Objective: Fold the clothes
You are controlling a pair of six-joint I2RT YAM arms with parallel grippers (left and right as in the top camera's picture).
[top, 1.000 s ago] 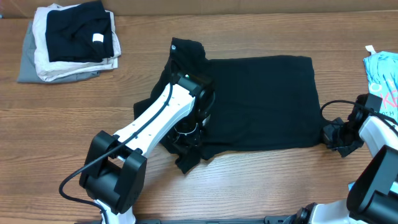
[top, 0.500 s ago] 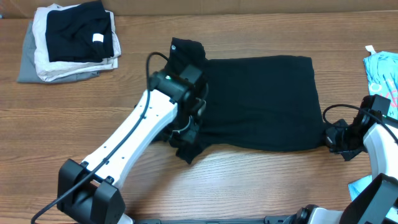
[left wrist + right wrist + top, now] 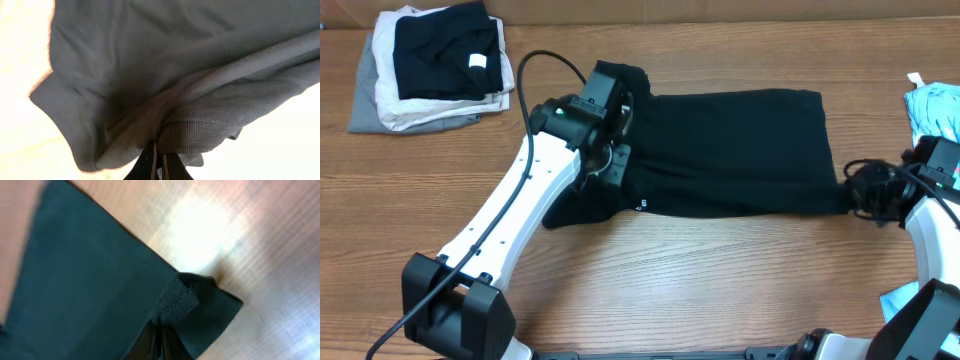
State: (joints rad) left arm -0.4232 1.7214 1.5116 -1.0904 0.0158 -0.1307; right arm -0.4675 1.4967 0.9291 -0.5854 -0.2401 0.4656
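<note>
The clothes (image 3: 740,150) are a large black garment spread across the middle of the wooden table, with a small white mark at its near fold. My left gripper (image 3: 617,165) is shut on a bunched fold of the clothes (image 3: 190,130) over their left part. My right gripper (image 3: 855,192) is shut on the clothes' near right corner (image 3: 175,302), held just above the wood. The fabric's near edge runs between the two grippers.
A pile of folded pieces (image 3: 435,65), a black one with a white tag on top, lies at the far left. A light blue printed shirt (image 3: 935,115) lies at the right edge. The table (image 3: 720,280) shows bare wood in front.
Both grippers have carried the near edge of the clothes away from me, folding it over. The left arm swung back and left; the right gripper moved slightly back.
</note>
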